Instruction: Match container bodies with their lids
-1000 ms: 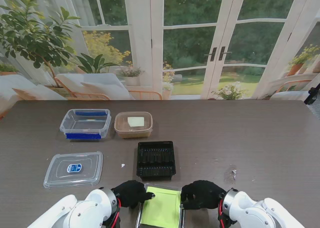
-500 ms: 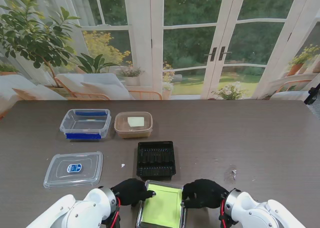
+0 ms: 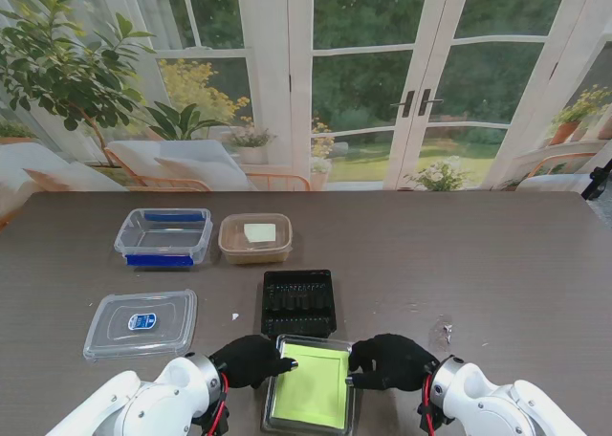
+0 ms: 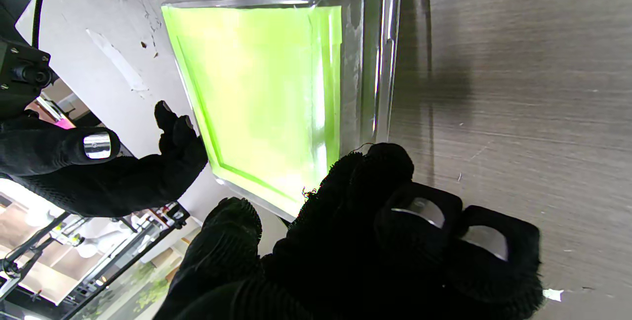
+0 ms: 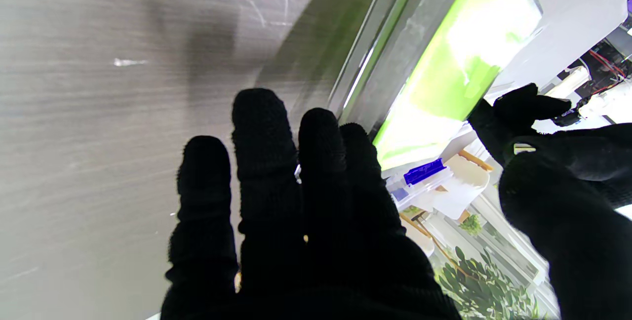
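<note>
The clear plastic lid with a green sheet (image 3: 310, 386) sits pinched between left hand (image 3: 251, 361) and right hand (image 3: 386, 361), black ribbed tray (image 3: 298, 304) just beyond.

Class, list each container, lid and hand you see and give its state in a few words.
Green-bottomed lid: held between both hands, off the table.
Blue-clipped container: open, lidless.
Beige container: open.
Black tray: uncovered.
Clear lid: flat on table.
Left hand: gripping lid.
Right hand: gripping lid.

We see a glossy clear plastic lid with a matt lime-green sheet (image 3: 311, 388) on a dark, matt wood-grain table (image 3: 497, 264); our hands wear fuzzy black cloth gloves (image 3: 251, 361).
</note>
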